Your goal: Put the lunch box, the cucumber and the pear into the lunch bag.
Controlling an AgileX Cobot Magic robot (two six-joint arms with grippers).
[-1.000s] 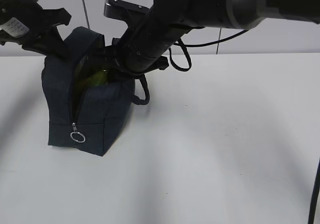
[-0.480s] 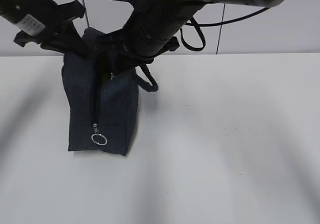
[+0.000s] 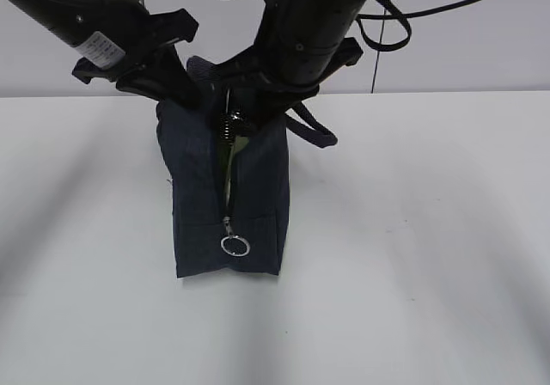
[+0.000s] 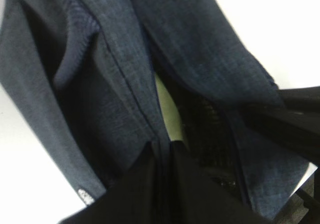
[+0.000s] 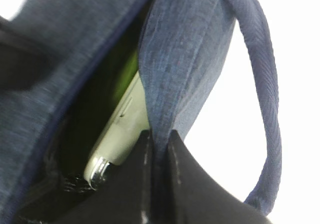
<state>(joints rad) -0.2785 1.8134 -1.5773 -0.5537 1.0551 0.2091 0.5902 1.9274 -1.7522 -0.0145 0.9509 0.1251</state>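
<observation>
From my remote station I see the dark navy fabric box-shaped lunch bag (image 3: 228, 200) standing upright on the white table (image 3: 412, 256), its black zipper (image 3: 228, 187) part open down the near face and the silver ring pull (image 3: 235, 246) hanging low on that face. The left gripper (image 4: 162, 151) is pinched closed on the bag's fabric edge at one side of the opening. The right gripper (image 5: 159, 141) is likewise clamped on the opposite fabric wall, just beside the navy loop handle (image 5: 265, 99). I see the rectangular clear glass lunch box with the pale sage-green snap lid (image 5: 122, 129) inside the bag, set on edge against the wall held by the right gripper. A dark green surface, consistent with the cucumber (image 5: 117, 86), lies behind the lid. I cannot locate the pear in any view.
</observation>
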